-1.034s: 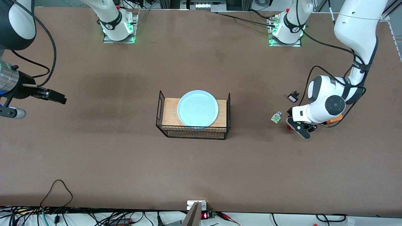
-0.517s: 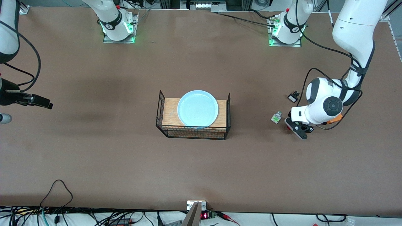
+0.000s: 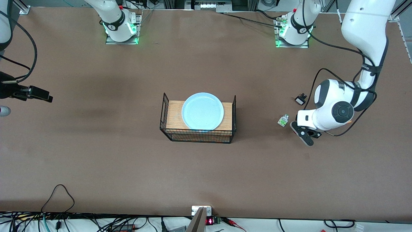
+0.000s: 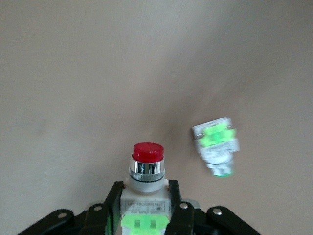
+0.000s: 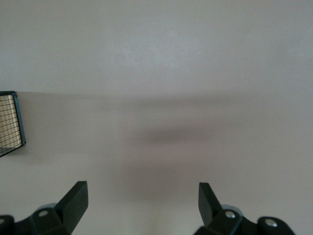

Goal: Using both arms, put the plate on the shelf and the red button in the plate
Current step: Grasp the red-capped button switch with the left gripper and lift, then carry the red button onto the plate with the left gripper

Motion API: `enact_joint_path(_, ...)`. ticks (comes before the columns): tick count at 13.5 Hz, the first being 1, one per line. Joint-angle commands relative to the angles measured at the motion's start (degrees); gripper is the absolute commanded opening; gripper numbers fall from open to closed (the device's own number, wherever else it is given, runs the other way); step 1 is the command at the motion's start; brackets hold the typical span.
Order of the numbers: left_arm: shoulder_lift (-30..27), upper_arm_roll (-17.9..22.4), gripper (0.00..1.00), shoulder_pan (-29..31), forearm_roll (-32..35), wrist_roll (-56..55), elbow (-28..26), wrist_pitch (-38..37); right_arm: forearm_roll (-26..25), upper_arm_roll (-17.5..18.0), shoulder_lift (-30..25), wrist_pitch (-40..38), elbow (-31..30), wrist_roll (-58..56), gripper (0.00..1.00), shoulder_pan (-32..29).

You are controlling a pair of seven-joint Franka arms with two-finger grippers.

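The pale blue plate (image 3: 202,111) lies on the wooden board (image 3: 173,114) inside a black wire basket at the table's middle. In the left wrist view my left gripper (image 4: 145,196) is shut on the whitish body of the red button (image 4: 148,155), its red cap pointing away from the fingers. In the front view the left gripper (image 3: 303,134) hangs low over the table toward the left arm's end, and the button is hidden there. My right gripper (image 3: 43,95) is open and empty, over bare table at the right arm's end; its fingers spread wide in the right wrist view (image 5: 142,191).
A similar part with a green cap (image 3: 283,120) lies on the table beside the left gripper, also in the left wrist view (image 4: 217,144). A small black part (image 3: 300,99) lies farther from the front camera. The wire basket (image 3: 233,113) shows at the edge of the right wrist view (image 5: 11,122).
The right gripper has drawn back toward the right arm's end of the table. The left gripper has shifted slightly with the red button, whose cap no longer shows in the front view.
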Motion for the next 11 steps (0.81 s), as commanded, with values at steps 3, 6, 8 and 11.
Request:
enact_joint_path(3, -1.45, -0.98, 0.15, -9.60, -0.55, -17.12, 18.25, -22.00, 0.13, 2.43, -0.89, 1.27, -1.57, 3.18, 1.00, -1.66)
enact_joint_path(6, -1.37, -7.73, 0.14, -10.58, -7.05, -29.69, 26.88, -28.45, -0.48, 2.43, -2.29, 1.09, -2.96, 3.29, 1.00, -1.48)
enact_joint_path(8, -0.93, -11.95, 0.14, -12.59, -7.06, -40.74, 28.82, -28.02, -1.10, 2.43, -6.75, 6.51, -10.31, 2.85, 1.00, -1.39)
enact_joint_path(11, 5.64, -12.06, 0.14, -20.14, -6.79, -53.70, 37.16, -27.06, -1.10, 2.43, -8.36, 7.00, -11.59, 2.32, 1.00, -1.48)
